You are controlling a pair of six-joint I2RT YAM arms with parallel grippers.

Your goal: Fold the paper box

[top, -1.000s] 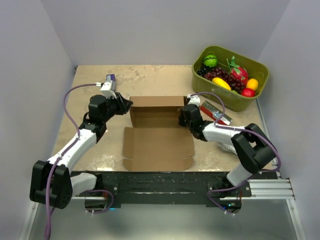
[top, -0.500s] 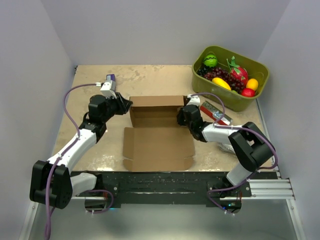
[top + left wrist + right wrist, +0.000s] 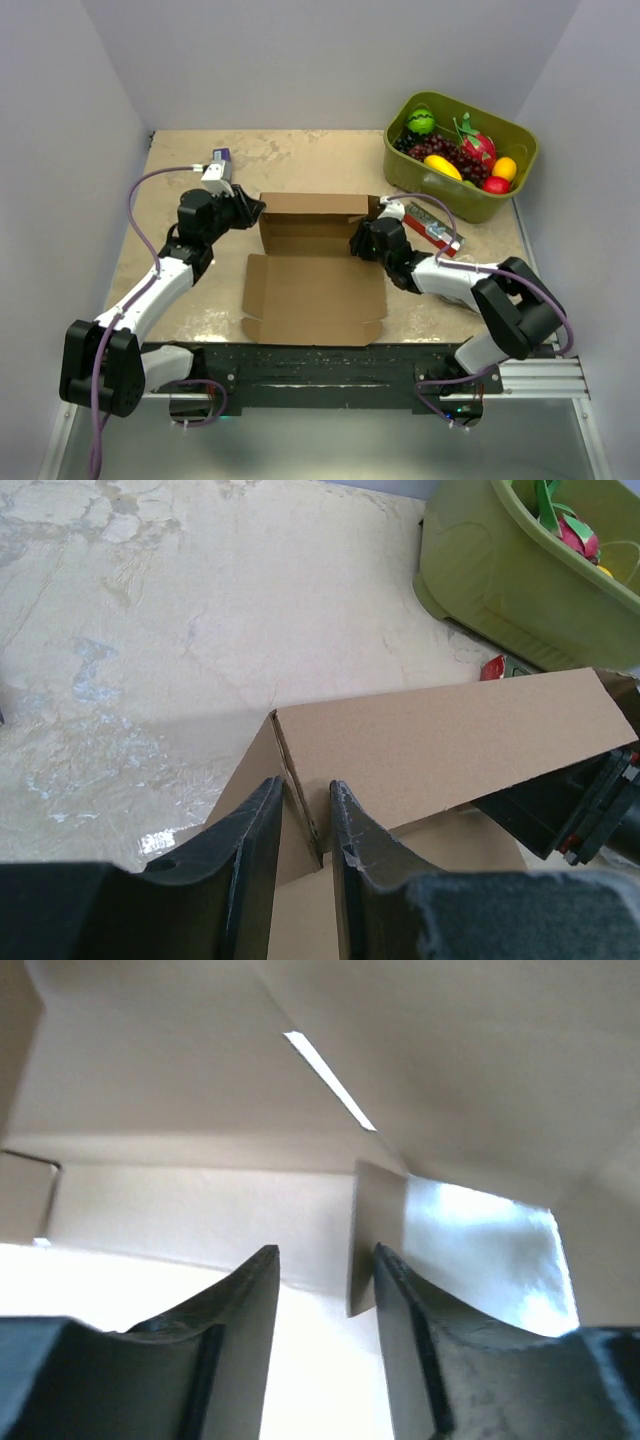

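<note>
Box (image 3: 315, 285): lying in the middle of the surface (image 3: 300, 160), its back wall standing upright and its front panel spreading flat toward the arms.
Left hand (image 3: 305, 792): clamping the upright flap at the box's left end, with a finger pressing on each side.
Right hand (image 3: 325, 1255): reaching into the box's right end with fingers standing apart, gripping nothing; a small flap is hanging beside one finger.
Green bin (image 3: 470, 205): sitting at the far right corner, holding fruit.
</note>
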